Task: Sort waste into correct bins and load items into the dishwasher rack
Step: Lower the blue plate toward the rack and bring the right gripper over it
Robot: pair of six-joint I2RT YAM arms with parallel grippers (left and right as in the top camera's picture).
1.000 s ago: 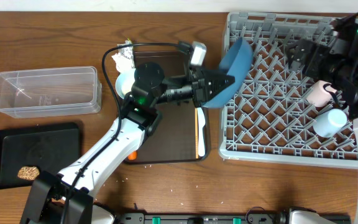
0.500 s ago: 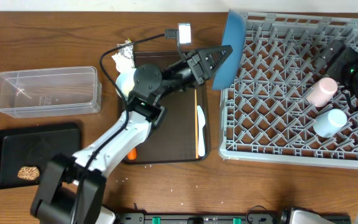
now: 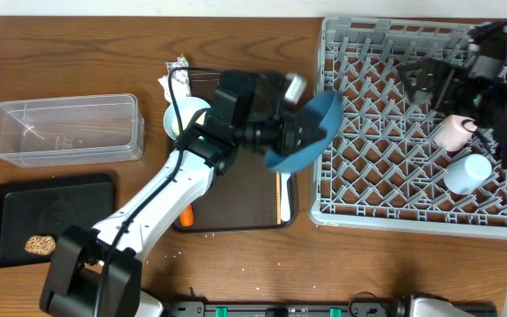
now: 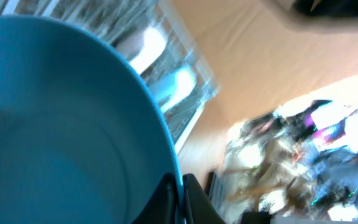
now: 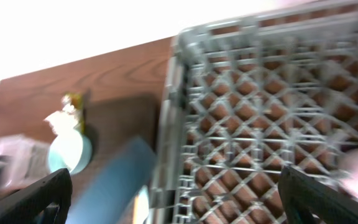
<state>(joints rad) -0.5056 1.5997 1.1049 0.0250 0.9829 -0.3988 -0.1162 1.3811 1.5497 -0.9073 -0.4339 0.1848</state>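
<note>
My left gripper is shut on the rim of the large blue plate and holds it tilted over the left edge of the grey dishwasher rack. In the left wrist view the plate fills the left half of the frame, with the jaws pinching its edge. My right gripper is open and empty above the rack's far right part. The pink cup and the light blue cup lie in the rack. The right wrist view shows the rack, the plate and the white bowl.
The dark brown serving tray holds the bowl, pale spoon, chopstick and carrot. Napkin and wrapper lie at its far corner. Clear tub and black tray with brown lump stand left.
The left gripper swung the plate from upright at the rack's far left corner down to its left edge, tilted. The right gripper moved back in over the rack's far right.
</note>
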